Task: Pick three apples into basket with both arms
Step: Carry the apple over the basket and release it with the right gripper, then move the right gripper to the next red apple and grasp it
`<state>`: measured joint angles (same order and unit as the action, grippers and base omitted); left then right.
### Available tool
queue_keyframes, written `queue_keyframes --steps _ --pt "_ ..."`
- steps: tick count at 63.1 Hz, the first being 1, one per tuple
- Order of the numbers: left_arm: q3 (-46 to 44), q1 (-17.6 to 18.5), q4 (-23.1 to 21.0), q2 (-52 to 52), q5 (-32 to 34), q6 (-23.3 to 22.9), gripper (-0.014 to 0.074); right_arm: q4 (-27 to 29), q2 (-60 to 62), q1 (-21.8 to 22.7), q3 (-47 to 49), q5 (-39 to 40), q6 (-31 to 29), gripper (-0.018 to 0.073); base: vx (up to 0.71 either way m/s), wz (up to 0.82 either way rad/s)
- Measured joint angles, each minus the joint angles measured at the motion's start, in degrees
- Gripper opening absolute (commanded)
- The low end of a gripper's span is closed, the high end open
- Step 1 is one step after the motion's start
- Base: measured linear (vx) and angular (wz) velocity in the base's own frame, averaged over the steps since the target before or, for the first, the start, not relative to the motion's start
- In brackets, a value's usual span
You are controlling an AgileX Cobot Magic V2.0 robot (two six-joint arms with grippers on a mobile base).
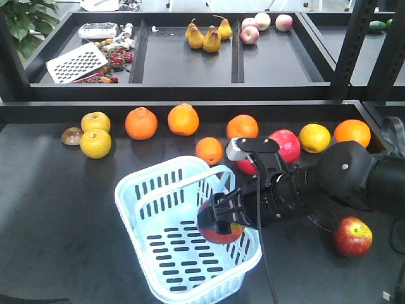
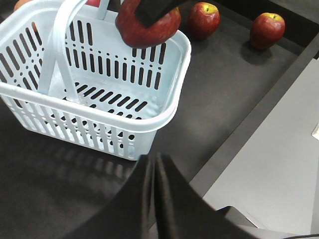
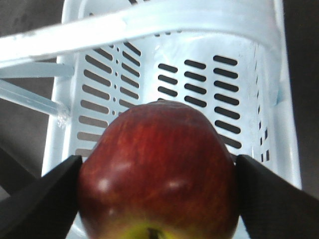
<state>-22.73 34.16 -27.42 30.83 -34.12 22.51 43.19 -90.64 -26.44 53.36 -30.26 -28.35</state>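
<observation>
We judged the held apple (image 1: 221,233) firm, smooth-skinned and fairly heavy, apt to slip or bruise under a hard pinch, so best taken across its widest girth. The right gripper (image 3: 157,172) had it just so, jaws spread to the fruit's full width with a finger on each flank, hanging over the inside of the basket (image 1: 130,183). A second apple (image 2: 203,20) and a third apple (image 2: 267,30) lay on the table (image 2: 224,99) beyond it, and the left gripper (image 2: 152,164) was closed, empty.
</observation>
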Motion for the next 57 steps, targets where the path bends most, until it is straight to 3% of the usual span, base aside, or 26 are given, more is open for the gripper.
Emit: queue_keyframes --steps 11,18,27,37,57 --pt "0.00 0.00 0.00 0.00 0.00 0.00 -0.0006 0.18 -0.17 0.00 0.13 -0.22 0.00 0.0650 0.00 0.00" --pt "0.00 0.00 0.00 0.00 0.00 0.00 -0.0006 0.18 -0.17 0.00 0.13 -0.81 0.00 0.0567 0.00 0.00" --pt "0.00 0.00 0.00 0.00 0.00 0.00 -0.0006 0.12 -0.17 0.00 0.13 -3.53 0.23 0.0350 0.00 0.00" --pt "0.00 0.00 0.00 0.00 0.00 0.00 -0.0006 -3.16 -0.17 0.00 0.13 -7.99 3.04 -0.0014 0.00 0.00" --pt "0.00 0.00 0.00 0.00 0.00 0.00 -0.0006 -22.86 8.70 0.00 0.13 -11.67 18.75 -0.0006 0.00 0.00"
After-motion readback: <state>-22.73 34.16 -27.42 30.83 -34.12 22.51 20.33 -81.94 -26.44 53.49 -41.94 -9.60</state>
